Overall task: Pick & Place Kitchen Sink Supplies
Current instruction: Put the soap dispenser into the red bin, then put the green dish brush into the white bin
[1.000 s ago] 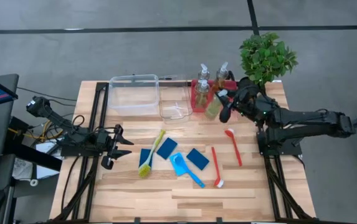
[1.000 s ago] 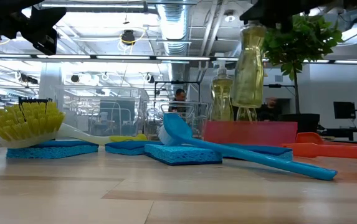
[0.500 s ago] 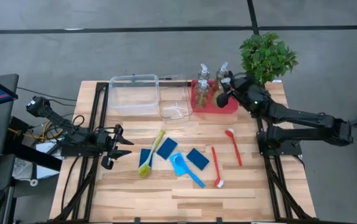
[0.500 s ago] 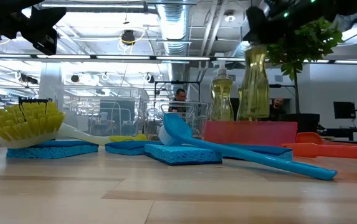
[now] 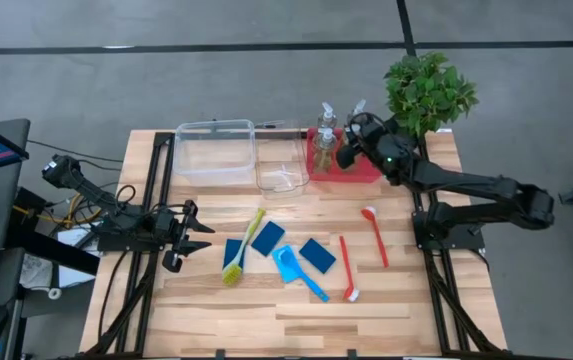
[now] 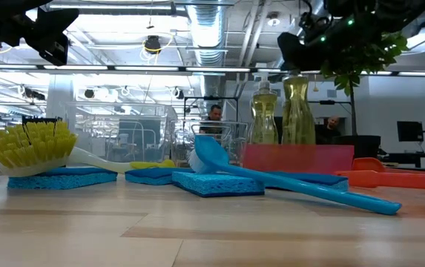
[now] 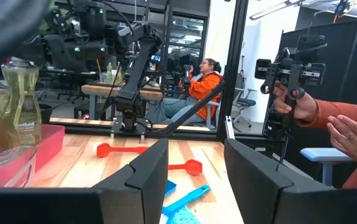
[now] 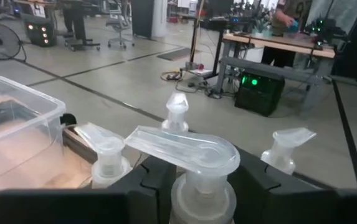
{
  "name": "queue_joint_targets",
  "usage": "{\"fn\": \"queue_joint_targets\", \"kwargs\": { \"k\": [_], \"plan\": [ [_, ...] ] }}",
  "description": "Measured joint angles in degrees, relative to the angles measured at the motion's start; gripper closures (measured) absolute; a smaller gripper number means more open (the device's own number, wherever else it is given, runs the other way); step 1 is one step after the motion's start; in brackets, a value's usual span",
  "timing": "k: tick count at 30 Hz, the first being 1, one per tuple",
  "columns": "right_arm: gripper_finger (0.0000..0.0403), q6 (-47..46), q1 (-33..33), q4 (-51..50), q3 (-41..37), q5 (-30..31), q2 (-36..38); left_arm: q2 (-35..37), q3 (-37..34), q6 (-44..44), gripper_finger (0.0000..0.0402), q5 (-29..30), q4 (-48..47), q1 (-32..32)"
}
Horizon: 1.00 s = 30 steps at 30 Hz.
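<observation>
My right gripper [image 5: 347, 153] is over the red tray [image 5: 371, 170] at the table's far right, shut on a clear pump bottle of yellow-green liquid [image 6: 297, 111]. The bottle's base is hidden behind the tray's near wall [image 6: 297, 158]. Three more bottles stand in the tray [image 5: 324, 116] [image 5: 323, 141] [image 5: 357, 108]. Blue sponges [image 5: 317, 255] [image 5: 268, 237], a green brush [image 5: 246, 243], a blue brush [image 5: 300, 273] and two red brushes [image 5: 347, 268] [image 5: 374, 235] lie flat mid-table. My left gripper [image 5: 181, 240] waits open at the table's left side. My right gripper holds the bottle by its neck [image 8: 198, 198], just under the pump head [image 8: 184, 152], pinched between the two fingers [image 8: 148, 180]. The fingers come level from the table's right. The bottle hangs upright below them inside the tray; whether its base rests there is hidden.
Two clear plastic bins [image 5: 216, 150] [image 5: 281, 165] stand at the far edge, left of the tray. A potted green plant [image 5: 428, 90] rises beside the far right corner, close behind my right arm. People and desks show in the room beyond the table.
My right gripper has carried the bottle from in front of the tray toward the far edge and down. The bottle, earlier high and slightly tilted, now stands upright and low among the other bottles in the tray. My left arm has kept still.
</observation>
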<state>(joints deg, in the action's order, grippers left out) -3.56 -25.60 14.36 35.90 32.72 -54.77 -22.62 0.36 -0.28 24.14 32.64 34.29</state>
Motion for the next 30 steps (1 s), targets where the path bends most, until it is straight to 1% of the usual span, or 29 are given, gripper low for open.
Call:
{"fn": "queue_joint_targets", "kwargs": {
  "k": [5,12,16,19,22,26,30],
  "plan": [
    [0.0266,-1.5,-0.5,-0.2,0.0,0.2,-1.4,0.0,0.0,0.0,0.0243,0.0,0.0,0.0],
    [0.0264,-1.5,-0.4,-0.9,0.0,-0.1,-1.9,0.0,0.0,0.0,0.0243,0.0,0.0,0.0],
    [0.0261,-1.5,-0.4,-1.6,0.2,-1.8,-1.8,0.0,0.0,0.0,0.0243,0.0,0.0,0.0],
    [0.0252,-1.5,-0.4,-2.9,0.3,-2.9,-1.7,0.0,0.0,0.0,0.0243,0.0,0.0,0.0],
    [0.0237,-1.5,-0.4,-4.0,0.2,-3.2,-1.8,0.0,0.0,0.0,0.0243,0.0,0.0,0.0],
    [0.0208,-1.2,-0.4,-4.8,0.2,-5.7,-1.7,0.0,0.0,0.0,0.0243,0.0,0.0,0.0],
    [0.0176,-1.0,-0.2,-6.1,0.1,-5.9,-1.8,0.0,0.0,0.0,0.0243,0.0,0.0,0.0]
  ]
}}
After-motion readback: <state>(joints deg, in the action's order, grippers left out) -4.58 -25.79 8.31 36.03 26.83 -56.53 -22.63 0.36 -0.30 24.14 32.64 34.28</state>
